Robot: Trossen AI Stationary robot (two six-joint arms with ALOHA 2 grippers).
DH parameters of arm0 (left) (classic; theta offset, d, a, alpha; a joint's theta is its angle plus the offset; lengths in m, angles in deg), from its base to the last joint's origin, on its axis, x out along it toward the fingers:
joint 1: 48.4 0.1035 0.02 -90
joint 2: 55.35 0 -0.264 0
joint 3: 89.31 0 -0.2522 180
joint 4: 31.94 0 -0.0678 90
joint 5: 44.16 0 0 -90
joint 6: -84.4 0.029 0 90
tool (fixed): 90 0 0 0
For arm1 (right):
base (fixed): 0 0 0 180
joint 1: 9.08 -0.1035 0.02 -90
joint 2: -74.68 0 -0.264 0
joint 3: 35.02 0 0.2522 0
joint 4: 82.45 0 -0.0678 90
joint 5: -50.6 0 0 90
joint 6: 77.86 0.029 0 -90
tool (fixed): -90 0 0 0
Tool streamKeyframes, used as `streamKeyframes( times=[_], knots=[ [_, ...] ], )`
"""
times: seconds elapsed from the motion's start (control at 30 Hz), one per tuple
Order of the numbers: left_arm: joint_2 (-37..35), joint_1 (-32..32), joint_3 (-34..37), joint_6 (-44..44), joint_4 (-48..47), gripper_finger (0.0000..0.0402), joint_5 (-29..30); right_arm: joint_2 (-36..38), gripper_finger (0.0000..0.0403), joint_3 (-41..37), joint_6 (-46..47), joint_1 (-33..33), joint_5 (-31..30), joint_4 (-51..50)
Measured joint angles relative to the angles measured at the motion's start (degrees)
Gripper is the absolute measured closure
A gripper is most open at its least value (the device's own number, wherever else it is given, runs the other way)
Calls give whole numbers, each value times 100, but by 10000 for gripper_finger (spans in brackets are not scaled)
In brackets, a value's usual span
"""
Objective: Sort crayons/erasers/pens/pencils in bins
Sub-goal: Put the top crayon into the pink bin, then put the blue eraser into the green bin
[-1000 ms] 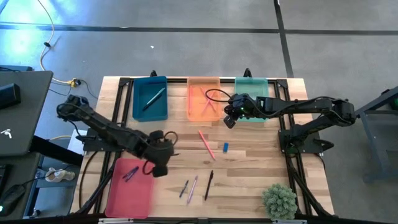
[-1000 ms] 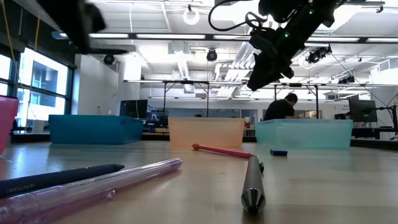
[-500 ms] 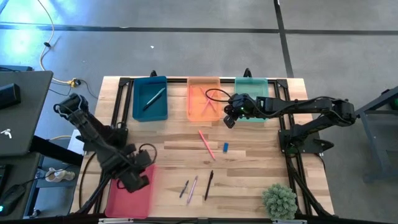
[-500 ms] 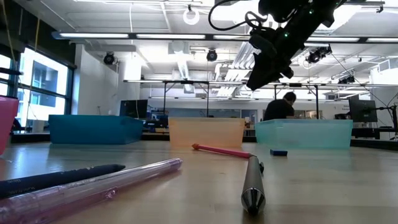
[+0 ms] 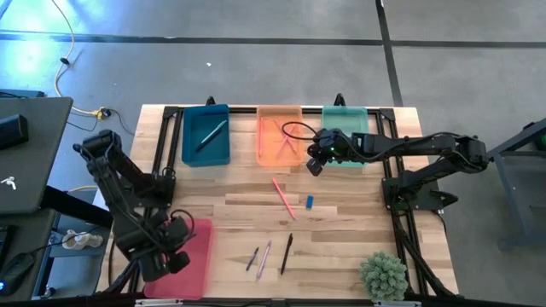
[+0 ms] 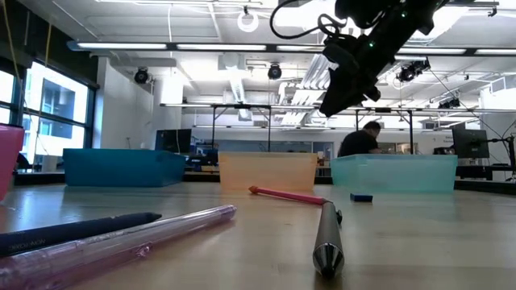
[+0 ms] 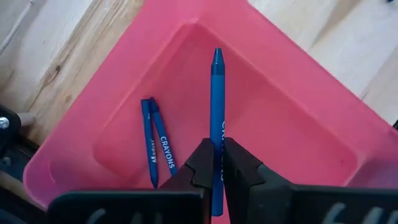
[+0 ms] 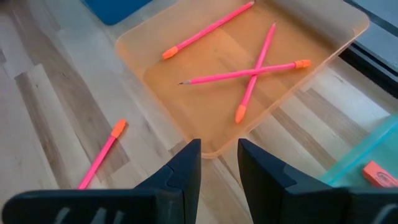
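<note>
Crayon (image 7: 216, 118), blue, is clamped in my left gripper (image 7: 214, 163), its long axis running straight out from the fingers with the tip leading, above the pink-red bin (image 7: 298, 124) where two more blue crayons (image 7: 153, 140) lie side by side. My right gripper (image 8: 217, 163), fingers slightly apart, hangs over the wooden bench (image 5: 341, 230) at the orange bin (image 8: 323, 37) holding three pink pencils (image 8: 249, 71). Beyond the bench, a person (image 6: 360, 138) bends in the workshop.

wooden table (image 5: 341, 222) carries four bins (image 5: 206, 135) (plus loose pens (image 5: 286, 253)).
</note>
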Motion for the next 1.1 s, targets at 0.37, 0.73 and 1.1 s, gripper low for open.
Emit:
streamKeyframes(
  times=[0.37,0.73,1.1],
  knots=[
    [546,-29,0,4,-4,357,-217,0,307,0,-24,-388,0,3],
    [604,44,0,-148,-72,291,-39,0,307,0,-34,-614,-187,1],
    [-28,526,0,674,-348,290,467,0,307,0,-165,-966,-238,84]
  ],
)
